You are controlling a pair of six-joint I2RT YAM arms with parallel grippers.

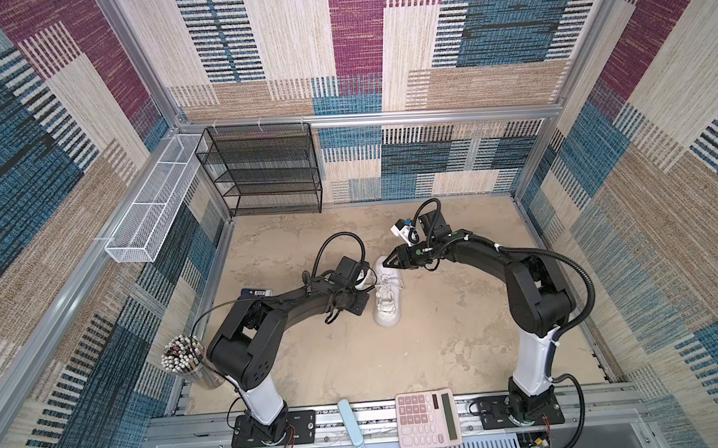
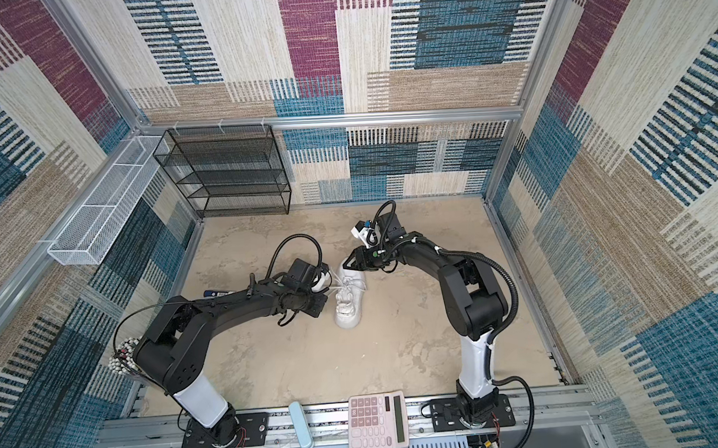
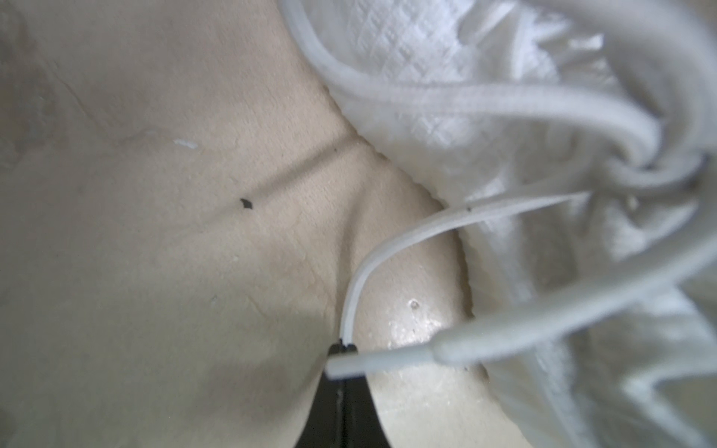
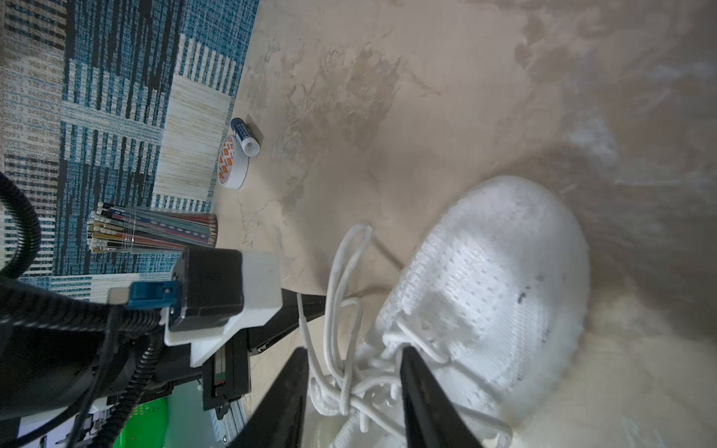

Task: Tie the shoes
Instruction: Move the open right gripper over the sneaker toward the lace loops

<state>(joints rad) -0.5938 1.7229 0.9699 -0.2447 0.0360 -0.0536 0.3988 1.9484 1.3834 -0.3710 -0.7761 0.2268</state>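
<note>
Sneaker, count: one sneaker, all white, with a knitted, finely dimpled upper and a rounded toe.
Sneaker, location: it lay mid-table between the two arms in both top views, toe toward the back wall and sole down on the table.
Laces, count: the strands of the laces were too tangled to count; they were thin, white cords, looped loosely over the tongue and spilling onto the table on the left arm's side.
Left gripper: the left gripper was closed, with its black fingertips pinching one flat lace strand beside the shoe. A rounder strand with a stiff tip crossed just in front of the tips.
Right gripper: the right gripper had its jaws parted and gripped nothing. Its two black tapered fingers straddled the lace crossings above the tongue.
Table surface: beige, mottled and matte.
Calculator, count: one calculator, pink, flat and rectangular, on the near rail.
Case, count: one pale blue case, oblong with rounded ends, just beside the calculator.
Pencils: a dense bundle of pencils, too many to count, stood in one clear cup.
Shelf rack, count: one black wire-mesh shelf rack against the back wall.
Basket, count: one white mesh basket, long and divided, on the left wall.
Tape roll, count: one white ring-shaped tape roll.
Tube, count: one small blue-and-white cylindrical tube, touching the tape roll.
</note>
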